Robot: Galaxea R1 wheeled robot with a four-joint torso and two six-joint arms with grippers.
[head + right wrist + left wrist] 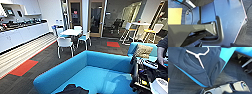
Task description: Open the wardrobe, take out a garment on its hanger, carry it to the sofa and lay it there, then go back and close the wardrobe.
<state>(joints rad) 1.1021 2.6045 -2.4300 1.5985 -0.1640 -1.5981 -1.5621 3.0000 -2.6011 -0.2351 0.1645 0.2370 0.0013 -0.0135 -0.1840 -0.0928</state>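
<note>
The bright blue sofa [100, 75] spreads across the lower middle of the head view, directly in front of me. The black garment [72, 89] lies on its seat at the near edge. In the left wrist view the garment [199, 69] is limp and spread over the blue sofa [226, 53], with the thin white hanger [199, 56] resting on its collar area. Grey and dark parts of my base sit close beside the fabric's edge.
A person's arm [161, 50] and a control rig [147, 75] stand at the right by the sofa's end. A patterned cushion [143, 51] lies on the blue seat behind. A white table with chairs [71, 32] stands beyond, and a counter [22, 32] runs along the left.
</note>
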